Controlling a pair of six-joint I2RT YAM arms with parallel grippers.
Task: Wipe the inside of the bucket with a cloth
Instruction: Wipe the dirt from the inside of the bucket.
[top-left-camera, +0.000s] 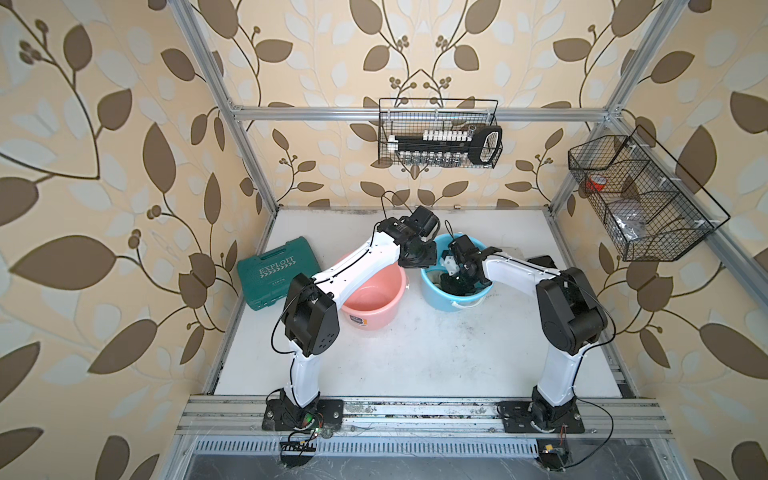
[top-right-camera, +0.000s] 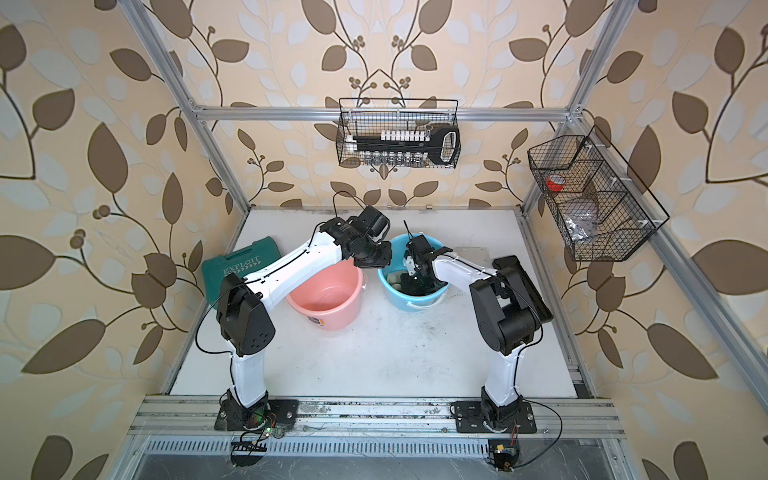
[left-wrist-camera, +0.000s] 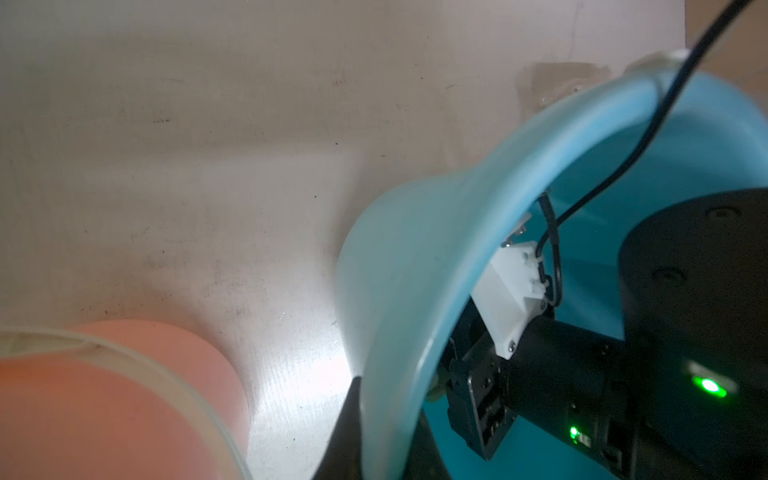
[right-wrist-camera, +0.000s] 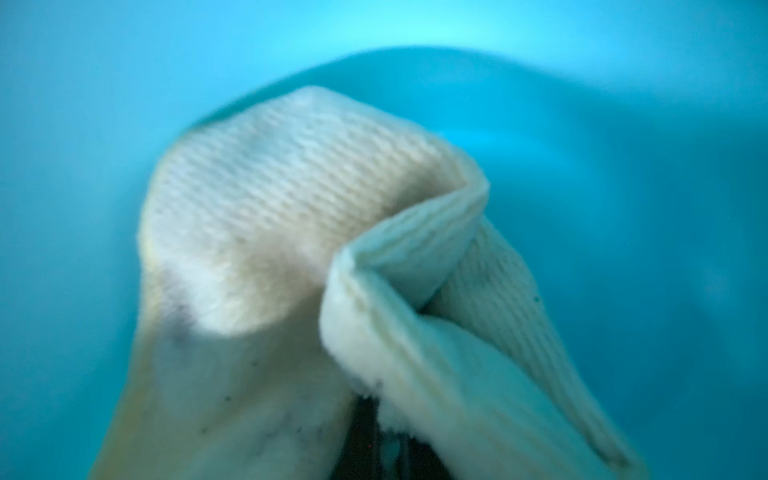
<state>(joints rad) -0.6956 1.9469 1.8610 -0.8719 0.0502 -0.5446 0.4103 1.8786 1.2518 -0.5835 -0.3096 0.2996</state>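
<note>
The light blue bucket (top-left-camera: 440, 301) (top-right-camera: 399, 302) stands upright at the middle back of the table. My left gripper (top-left-camera: 420, 259) (top-right-camera: 375, 261) (left-wrist-camera: 386, 440) is shut on the bucket's rim (left-wrist-camera: 415, 270) on the left side, one dark finger (left-wrist-camera: 347, 428) outside the wall and the other inside. My right gripper (top-left-camera: 457, 283) (top-right-camera: 417, 284) (right-wrist-camera: 374, 440) reaches down inside the bucket and is shut on the cloth (right-wrist-camera: 270, 208). The cloth is pale yellow terry, bunched and folded against the blue inner wall (right-wrist-camera: 83, 124), with faint grey stains. The right fingers are mostly hidden by it.
A pink bucket (top-left-camera: 374, 301) (left-wrist-camera: 104, 407) stands close to the left of the blue one, under my left forearm. A green tool case (top-left-camera: 276, 270) lies at the far left. Two wire baskets (top-left-camera: 440, 133) (top-left-camera: 640, 199) hang on the back and right walls.
</note>
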